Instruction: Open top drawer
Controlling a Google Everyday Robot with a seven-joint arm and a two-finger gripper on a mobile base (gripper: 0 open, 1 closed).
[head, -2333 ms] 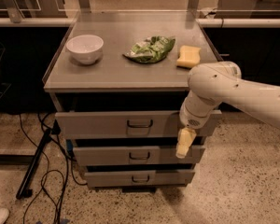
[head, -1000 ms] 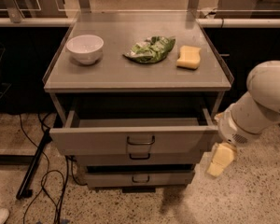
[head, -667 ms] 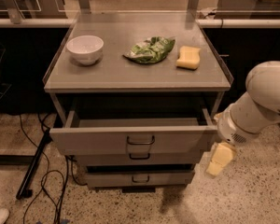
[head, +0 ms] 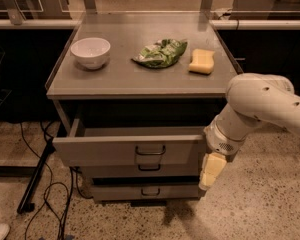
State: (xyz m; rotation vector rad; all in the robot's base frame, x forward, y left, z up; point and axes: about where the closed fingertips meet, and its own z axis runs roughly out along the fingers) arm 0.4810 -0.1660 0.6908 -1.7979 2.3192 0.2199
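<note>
The top drawer (head: 105, 151) of the grey metal cabinet stands pulled out toward me, and its inside looks dark. Its small loop handle (head: 150, 150) is in the middle of the front panel, with nothing on it. My gripper (head: 210, 171) hangs pointing down from the white arm (head: 260, 101), just off the drawer front's right end and apart from the handle. The two shorter drawers sit below: the middle one (head: 149, 168) is mostly hidden behind the open front, and the bottom one (head: 150, 191) is closed.
On the cabinet top (head: 140, 81) are a white bowl (head: 90, 52), a green bag (head: 160, 53) and a yellow sponge (head: 202, 61). Black cables and a stand leg (head: 40, 184) lie on the floor at the left. Counters run behind.
The top drawer was shut with my gripper at its front right; it is now pulled out. My gripper has moved right, off the drawer front. It has moved back left, toward the drawer, over the last second.
</note>
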